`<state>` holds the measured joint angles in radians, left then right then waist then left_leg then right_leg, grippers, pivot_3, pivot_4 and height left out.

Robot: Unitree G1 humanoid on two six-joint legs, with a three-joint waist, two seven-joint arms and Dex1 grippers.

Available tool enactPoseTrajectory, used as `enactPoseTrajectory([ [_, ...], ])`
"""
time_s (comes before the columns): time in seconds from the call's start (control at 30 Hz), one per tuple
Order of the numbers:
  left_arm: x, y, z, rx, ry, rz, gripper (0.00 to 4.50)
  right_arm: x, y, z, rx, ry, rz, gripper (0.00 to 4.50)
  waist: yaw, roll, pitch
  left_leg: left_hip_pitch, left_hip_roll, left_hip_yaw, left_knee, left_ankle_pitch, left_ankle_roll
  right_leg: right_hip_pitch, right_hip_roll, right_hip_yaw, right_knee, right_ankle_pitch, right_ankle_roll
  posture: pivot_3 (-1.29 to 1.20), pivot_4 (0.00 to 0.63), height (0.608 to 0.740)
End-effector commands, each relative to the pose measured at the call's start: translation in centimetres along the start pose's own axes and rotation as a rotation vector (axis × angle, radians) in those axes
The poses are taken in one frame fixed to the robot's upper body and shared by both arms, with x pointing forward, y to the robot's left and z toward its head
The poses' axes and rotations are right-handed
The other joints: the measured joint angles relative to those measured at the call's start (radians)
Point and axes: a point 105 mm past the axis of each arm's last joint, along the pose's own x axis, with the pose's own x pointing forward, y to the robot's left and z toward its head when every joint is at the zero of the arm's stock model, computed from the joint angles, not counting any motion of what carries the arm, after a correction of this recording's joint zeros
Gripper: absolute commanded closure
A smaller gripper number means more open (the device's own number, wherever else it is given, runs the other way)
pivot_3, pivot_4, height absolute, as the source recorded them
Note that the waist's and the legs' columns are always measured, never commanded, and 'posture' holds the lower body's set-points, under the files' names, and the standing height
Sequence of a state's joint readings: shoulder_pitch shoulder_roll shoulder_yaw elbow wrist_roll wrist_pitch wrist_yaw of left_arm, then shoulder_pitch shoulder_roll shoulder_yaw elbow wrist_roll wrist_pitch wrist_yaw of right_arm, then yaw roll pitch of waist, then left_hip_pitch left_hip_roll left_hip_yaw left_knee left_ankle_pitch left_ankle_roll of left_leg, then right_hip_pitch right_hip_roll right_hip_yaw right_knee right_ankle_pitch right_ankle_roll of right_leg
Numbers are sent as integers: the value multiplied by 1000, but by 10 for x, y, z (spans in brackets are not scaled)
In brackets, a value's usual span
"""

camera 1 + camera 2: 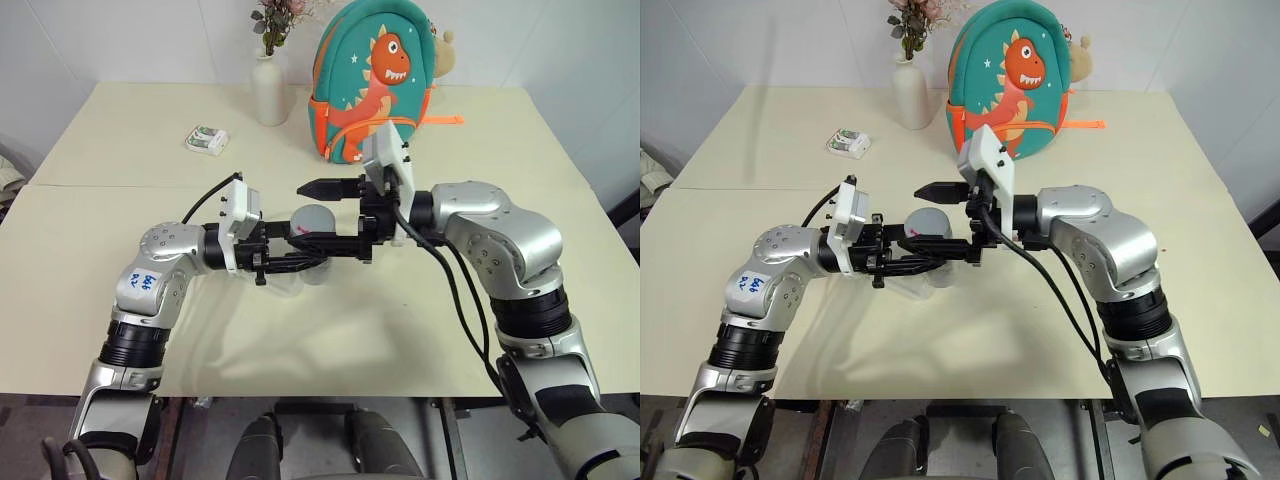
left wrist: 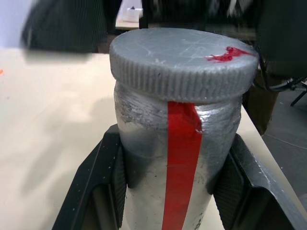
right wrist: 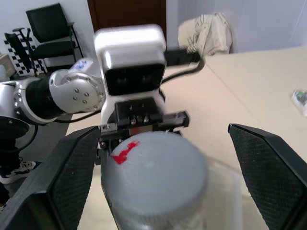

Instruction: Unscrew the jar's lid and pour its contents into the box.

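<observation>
Reaching in from opposite sides, the two grippers meet over the middle of the cream table (image 1: 120,150), with wide bare tabletop on every side of them and the near edge well short of the fingers. The left gripper (image 1: 300,262) is clenched around the body of the jar (image 2: 168,158), its two black fingers (image 2: 96,191) pressing the metal wall from either side just under the cap. The right gripper (image 3: 158,182) stands released and wide, one finger (image 3: 67,182) on each side of the lid (image 3: 153,177) without touching it; in the head views one of these fingers passes above and behind the lid, the other below and in front of it.

Beyond the fingertips, well apart from them, a teal dinosaur backpack (image 1: 375,80) leans at the far side of the table, with a white vase (image 1: 269,90) of dried flowers just beside it. A small white-and-green packet (image 1: 207,139) lies beyond the left wrist, also well clear. Directly under the jar and the left fingers sits the clear plastic box (image 1: 915,285), its faint rim barely readable against the table.

Ribbed round its rim, the lid is matte grey with a red smear on top, and it is still seated on the jar. A red stripe runs down the jar's scuffed silvery side.
</observation>
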<state>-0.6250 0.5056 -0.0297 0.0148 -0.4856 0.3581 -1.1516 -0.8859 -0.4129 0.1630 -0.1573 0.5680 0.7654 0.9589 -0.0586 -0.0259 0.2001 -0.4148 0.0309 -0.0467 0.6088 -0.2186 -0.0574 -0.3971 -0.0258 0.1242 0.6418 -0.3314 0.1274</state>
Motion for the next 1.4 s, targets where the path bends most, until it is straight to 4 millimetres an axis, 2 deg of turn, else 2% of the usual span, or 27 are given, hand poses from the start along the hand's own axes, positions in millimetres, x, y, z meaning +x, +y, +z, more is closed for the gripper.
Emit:
enactPoseTrajectory([
  [0.03, 4, -1, 8, 35, -17, -14, 2534, 4, -1, 10, -46, -8, -22, 20, 0, 0, 0, 0, 0, 0, 0, 0, 0, 0, 0, 0, 0, 0, 0, 0, 150, 740],
  [0.27, 5, -4, 8, 33, -23, -19, 2534, -2, -12, 14, -38, -28, -68, 20, 0, 0, 0, -1, 0, -1, 1, 0, 0, -1, 0, -1, 0, 0, 0, 0, 150, 740],
  [0.6, 1, -6, 4, 19, -18, -7, 2534, -41, -26, 8, -34, 8, -148, 20, 2, 0, 0, -3, 0, -2, 1, 0, 0, -1, 0, -3, 0, 0, 0, 0, 150, 740],
  [0.8, 2, -5, 4, 18, -22, -2, 2534, -62, -27, 3, -15, 26, -178, 20, 3, 0, 0, -4, 0, -4, 2, 0, 0, -1, 0, -5, -1, 0, 0, 0, 150, 740],
  [0.97, 0, -4, 3, 17, -20, -1, 2534, -73, -18, 3, -15, 31, -146, 20, 2, 0, 0, -5, 0, -4, 2, 0, 0, -1, -1, -5, -2, 0, 0, 0, 150, 740],
  [1.1, -2, -4, 2, 14, -17, 3, 2534, -70, -6, 6, -19, 13, -72, 20, 1, 0, 0, -5, 0, -5, 2, 0, 0, -1, 0, -5, -2, 0, 0, 0, 150, 740],
  [1.4, 0, -4, 2, 14, -19, -4, 2534, -40, 6, 27, -57, -57, 16, 20, 2, 0, 0, -5, 0, -5, 3, 0, 0, -1, 0, -6, 0, 0, 0, 0, 150, 740],
])
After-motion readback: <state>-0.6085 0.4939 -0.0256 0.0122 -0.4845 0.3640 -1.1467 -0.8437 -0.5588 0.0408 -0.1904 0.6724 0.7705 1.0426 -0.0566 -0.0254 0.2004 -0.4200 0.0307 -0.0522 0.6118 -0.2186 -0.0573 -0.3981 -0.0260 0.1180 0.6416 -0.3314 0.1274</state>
